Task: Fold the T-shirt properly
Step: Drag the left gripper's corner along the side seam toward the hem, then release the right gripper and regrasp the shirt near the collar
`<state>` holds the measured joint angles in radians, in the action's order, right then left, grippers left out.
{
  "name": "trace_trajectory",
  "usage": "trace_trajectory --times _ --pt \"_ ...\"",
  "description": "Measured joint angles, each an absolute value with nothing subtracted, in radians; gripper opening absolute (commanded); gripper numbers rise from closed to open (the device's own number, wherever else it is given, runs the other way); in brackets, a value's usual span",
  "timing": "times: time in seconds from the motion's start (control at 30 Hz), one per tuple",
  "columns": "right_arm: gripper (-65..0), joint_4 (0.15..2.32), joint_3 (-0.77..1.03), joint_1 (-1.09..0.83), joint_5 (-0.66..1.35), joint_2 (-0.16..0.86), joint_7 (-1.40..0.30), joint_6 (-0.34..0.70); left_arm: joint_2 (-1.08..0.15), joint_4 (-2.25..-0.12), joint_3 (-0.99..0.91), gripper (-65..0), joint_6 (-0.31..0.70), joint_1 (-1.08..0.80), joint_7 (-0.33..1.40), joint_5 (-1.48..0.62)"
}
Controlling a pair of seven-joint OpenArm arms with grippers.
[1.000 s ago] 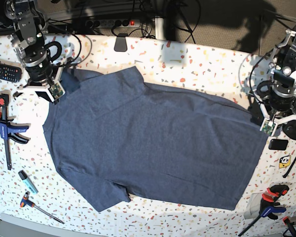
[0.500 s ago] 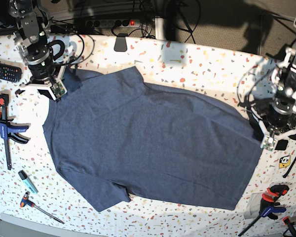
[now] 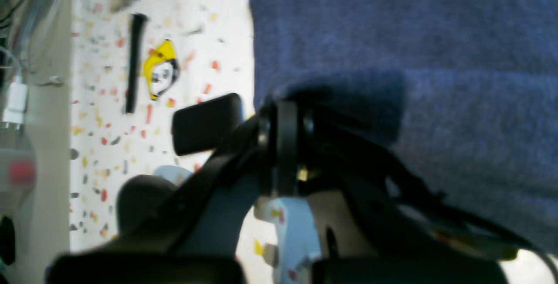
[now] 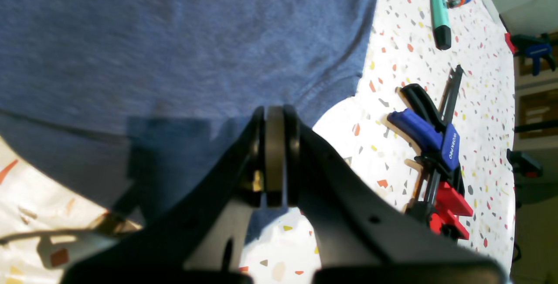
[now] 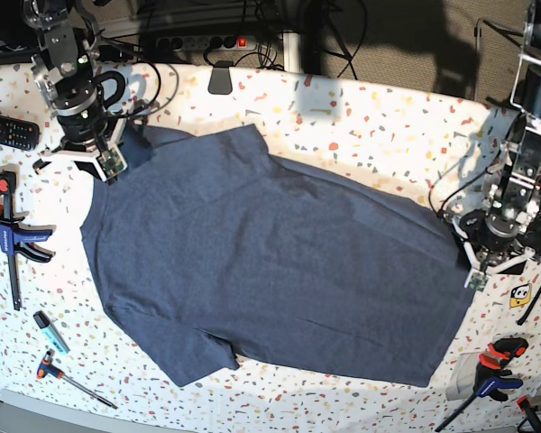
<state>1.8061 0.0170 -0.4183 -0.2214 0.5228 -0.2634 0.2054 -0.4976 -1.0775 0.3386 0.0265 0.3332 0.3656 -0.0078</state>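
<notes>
The dark navy T-shirt (image 5: 279,262) lies spread flat and plain side up across the speckled table (image 5: 361,117), collar end toward the left. My right gripper (image 5: 106,167) is at the shirt's upper-left corner by the collar. In the right wrist view this right gripper (image 4: 274,116) is shut, its tips on the edge of the T-shirt (image 4: 174,35). My left gripper (image 5: 475,278) is at the hem's right corner. In the left wrist view the left gripper (image 3: 282,106) is shut at the border of the T-shirt (image 3: 414,35), pinching the hem.
A remote (image 5: 9,131), a blue-and-red clamp (image 5: 4,225), a green marker (image 5: 50,331) and a screwdriver (image 5: 68,374) lie left of the shirt. Right of the hem are a yellow sticker (image 5: 520,295) and another clamp (image 5: 491,379). A black block (image 3: 207,122) sits beside the left gripper.
The left gripper has moved down and inward, and the hem corner has come in with it. The right gripper has hardly moved, staying at the collar edge.
</notes>
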Motion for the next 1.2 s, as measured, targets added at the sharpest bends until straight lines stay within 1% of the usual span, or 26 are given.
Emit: trace_trajectory --times 0.13,0.2,0.23,0.27,0.3,0.37,0.47,0.5,0.6,0.63,0.77,0.87,0.97,1.03,1.07,1.17,1.2 --pt "-65.0 1.806 0.017 -0.419 -0.221 0.509 -0.264 0.205 -0.496 -1.077 0.339 -64.5 0.002 0.360 0.365 -0.008" --pt "-65.0 1.806 0.017 -0.419 -0.221 0.510 -0.263 0.205 -0.496 -1.077 0.339 -47.8 -0.002 0.367 0.365 -0.005" --pt "-65.0 1.806 0.017 -0.419 -0.221 0.510 -0.264 0.205 -0.497 -1.077 0.339 -40.8 -0.006 0.369 0.365 -0.006" --pt "-65.0 1.806 0.017 -0.419 -0.221 0.510 -0.264 0.205 -0.498 -1.077 0.339 -36.4 -0.020 0.371 0.366 -0.008" --pt "-65.0 1.806 0.017 -0.422 -0.221 0.510 -0.265 0.205 -0.496 -1.077 0.339 -34.4 -0.046 0.371 0.365 -0.007" --pt "-65.0 1.806 0.017 -0.423 -0.221 0.510 -0.268 0.205 -0.496 -1.077 0.339 -34.1 -0.098 0.374 0.366 -0.008" --pt "-65.0 1.806 0.017 -0.424 -0.221 0.510 -0.267 0.205 -0.499 -1.077 0.339 -34.1 -0.117 0.389 0.380 -0.008" --pt "-62.4 1.806 0.017 -0.424 -0.221 0.510 -0.267 0.205 -0.498 -1.077 0.339 -34.1 -0.118 0.394 0.383 -0.008" --pt "-49.2 1.806 0.017 -0.424 -0.222 0.513 -0.267 0.205 -0.498 -1.077 0.339 -34.1 -0.120 0.395 0.384 -0.030" --pt "-46.9 1.806 0.017 -0.424 -0.223 0.516 -0.266 0.205 -0.499 -1.077 0.339 -34.1 -0.121 0.393 0.385 -0.054" --pt "-46.3 1.819 0.017 -0.424 -0.225 0.536 -0.267 0.205 -0.502 -1.078 0.339 -34.1 -0.159 0.391 0.396 -0.099" --pt "-46.3 1.876 0.012 -0.458 -0.227 0.572 -0.266 0.208 -0.501 -1.078 0.337 -34.1 -0.158 0.391 0.426 -0.142" --pt "-46.3 1.932 -0.047 -0.508 -0.239 0.627 -0.264 0.234 -0.501 -1.078 0.337 -34.1 -0.159 0.389 0.455 -0.193" --pt "-46.3 1.941 -0.116 -0.519 -0.316 0.646 -0.263 0.271 -0.501 -1.078 0.337 -34.1 -0.157 0.389 0.477 -0.220" --pt "-44.6 1.940 -0.150 -0.521 -0.352 0.647 -0.268 0.281 -0.501 -1.080 0.337 -34.2 -0.154 0.388 0.480 -0.234" --pt "-32.6 1.939 -0.222 -0.512 -0.441 0.645 -0.267 0.282 -0.501 -1.096 0.337 -34.5 -0.135 0.386 0.511 -0.237" --pt "-29.9 1.939 -0.237 -0.501 -0.451 0.645 -0.268 0.282 -0.501 -1.105 0.337 -34.5 -0.134 0.386 0.531 -0.241"
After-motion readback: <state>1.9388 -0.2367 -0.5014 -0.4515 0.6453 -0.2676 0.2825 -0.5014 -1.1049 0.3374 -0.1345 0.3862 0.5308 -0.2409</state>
